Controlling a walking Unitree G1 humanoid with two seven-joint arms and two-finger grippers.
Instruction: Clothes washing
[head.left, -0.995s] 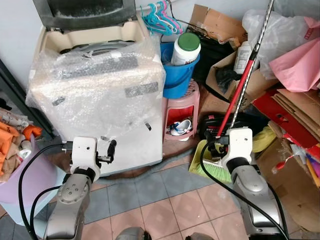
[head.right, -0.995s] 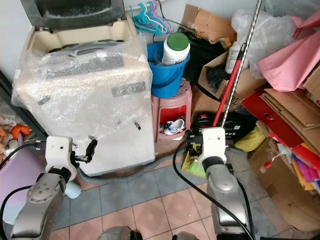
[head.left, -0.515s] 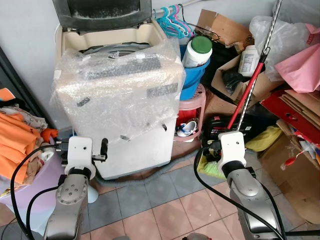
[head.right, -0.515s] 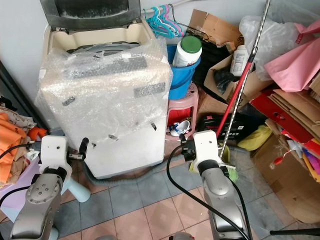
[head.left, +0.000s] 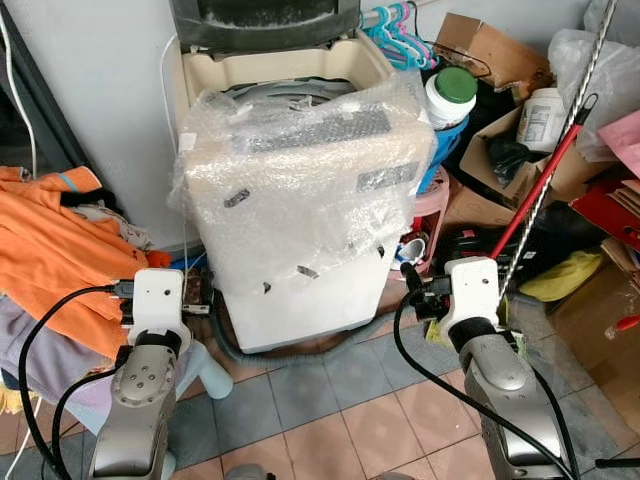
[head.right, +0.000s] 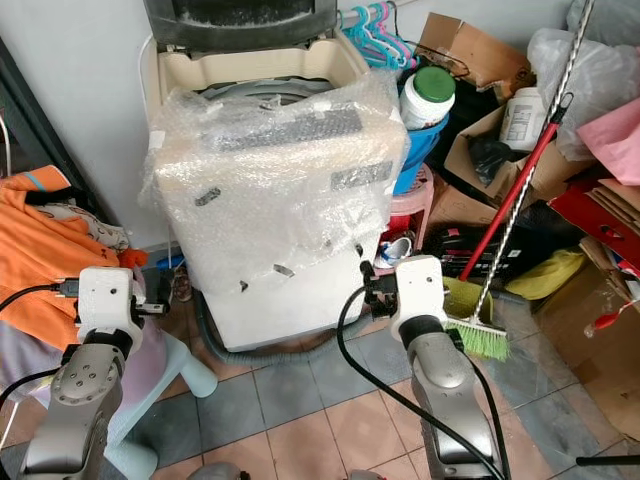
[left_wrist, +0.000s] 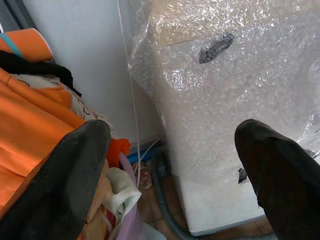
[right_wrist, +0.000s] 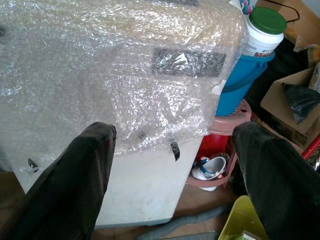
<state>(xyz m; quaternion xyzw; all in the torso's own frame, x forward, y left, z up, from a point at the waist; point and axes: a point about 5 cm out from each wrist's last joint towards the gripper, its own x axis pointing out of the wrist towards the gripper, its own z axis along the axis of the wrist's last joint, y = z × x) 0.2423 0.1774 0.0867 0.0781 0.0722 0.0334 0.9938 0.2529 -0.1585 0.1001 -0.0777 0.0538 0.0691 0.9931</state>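
Glossy bubble wrap covers plastic washing machine.

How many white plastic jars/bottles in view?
2. Green-lidded jar in the blue bucket right of the washer; bottle in the cardboard box further right. Clutter may hide more.

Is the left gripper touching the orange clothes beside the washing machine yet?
Cannot tell. In the left wrist view one finger of the open left gripper overlaps the orange clothes, but no plain contact or gap shows.

Head looks down; wrists (nearer) face washer.
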